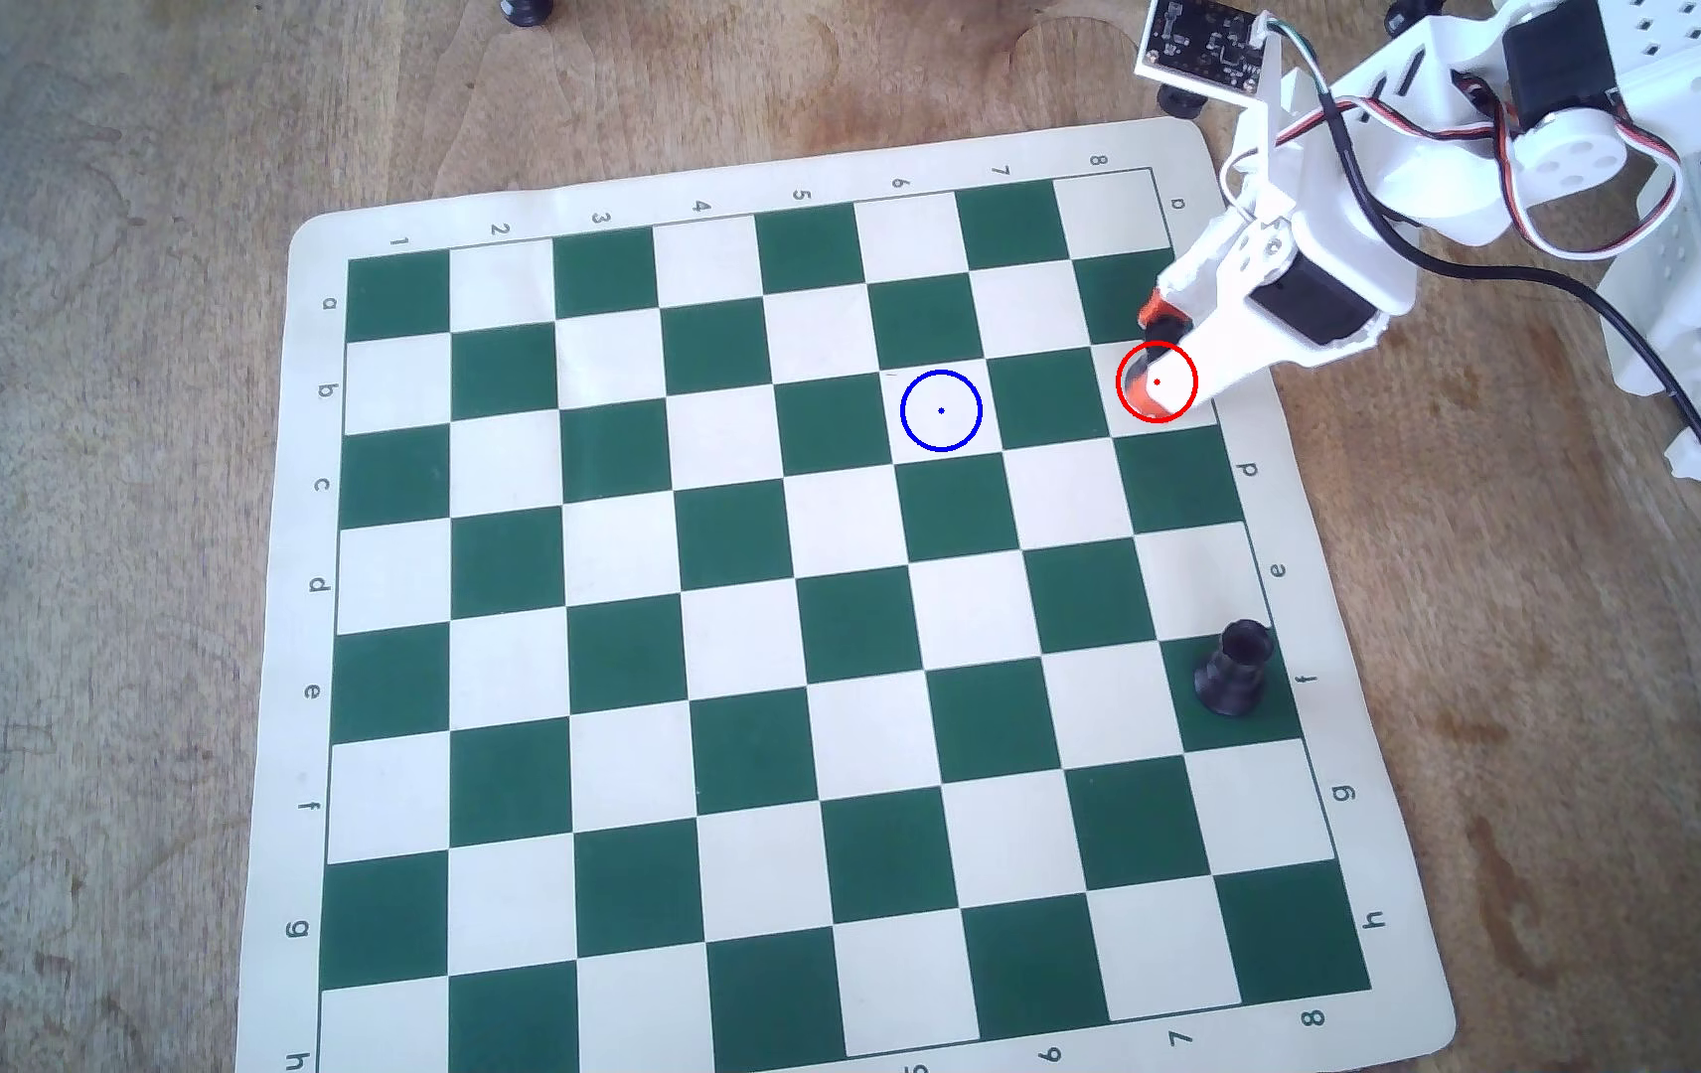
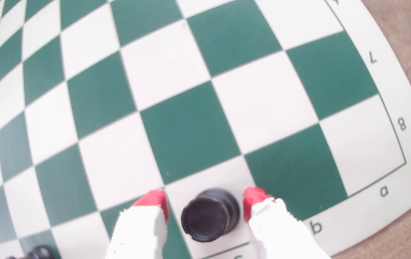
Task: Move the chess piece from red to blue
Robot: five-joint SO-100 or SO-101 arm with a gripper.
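Observation:
In the wrist view the chess piece (image 2: 210, 215) shows from above as a round black top on a white square at the board's edge near row b. My gripper (image 2: 204, 198) is open and low around it. One red-tipped finger (image 2: 153, 203) stands at each side with a small gap to the piece. In the overhead view the gripper (image 1: 1152, 356) sits over the red circle (image 1: 1120, 384) at the board's right edge and hides most of the piece. The blue circle (image 1: 940, 411) lies two squares to the left on an empty white square.
A stouter black piece (image 1: 1233, 665) with a cup-like top stands on a green square lower on the right edge; it also shows at the wrist view's bottom left (image 2: 38, 252). More black pieces (image 1: 526, 10) sit off the board at the top. A black cable (image 1: 1652, 392) trails at the right.

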